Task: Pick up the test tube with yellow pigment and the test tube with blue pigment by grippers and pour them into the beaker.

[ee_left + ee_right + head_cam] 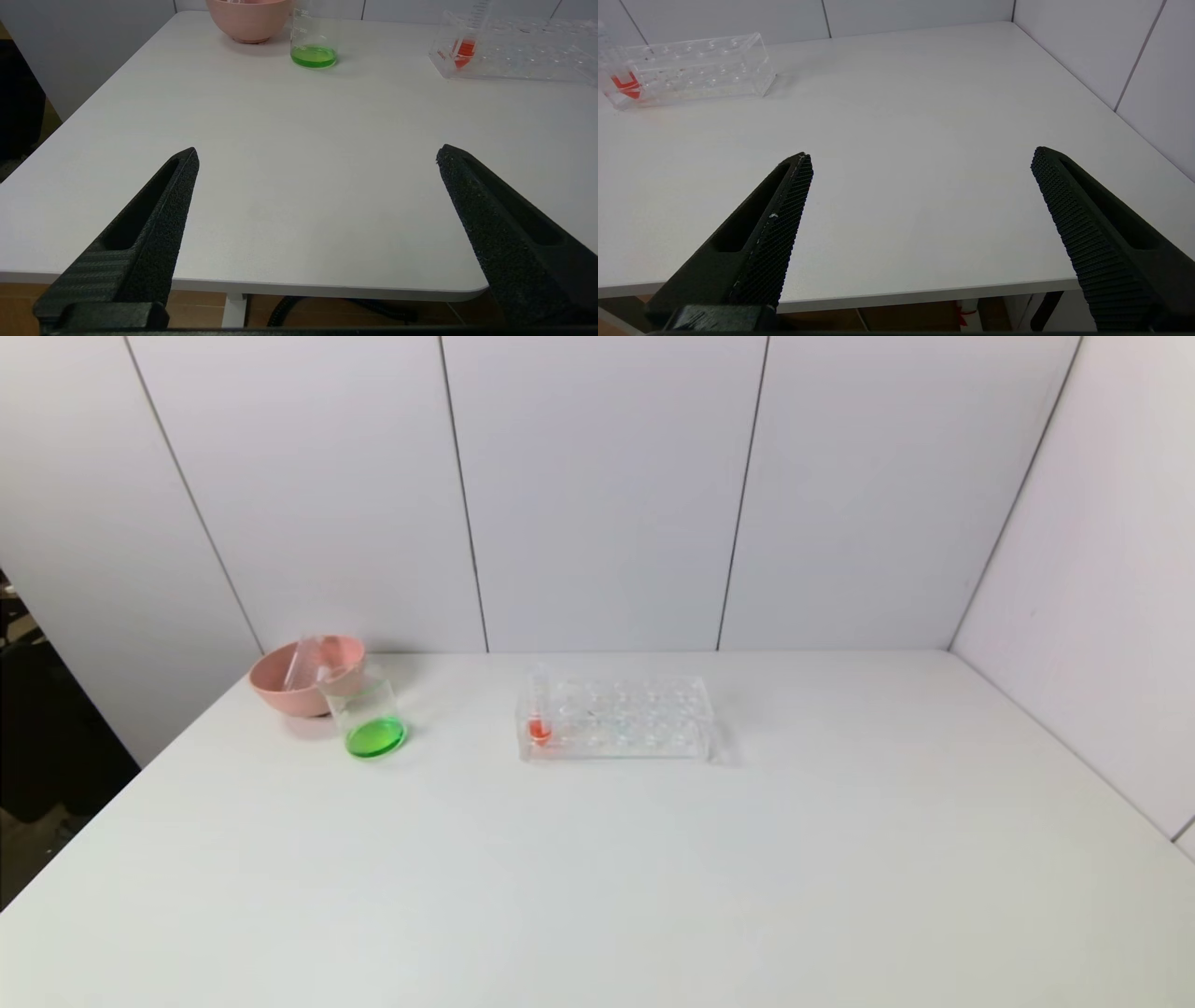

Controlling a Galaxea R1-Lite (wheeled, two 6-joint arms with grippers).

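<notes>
Both pigments seem already poured: the beaker [373,721] holds green liquid.
Two empty tubes [306,663] appear to lean in the pink bowl [280,686] just behind the beaker; only a red-orange tube [539,717] stands in the rack [616,719], so I judge little is left. The left gripper [317,156] and right gripper [920,156] hang at the near table [597,877] edge, fingers spread and grasping nothing, well apart from the beaker.

Clear glassy beaker [370,717], matt white table [597,859]

Left claw [317,156], black tapered fingers with grainy pads, right claw [922,156], black fingers with fine ribbed pads
</notes>
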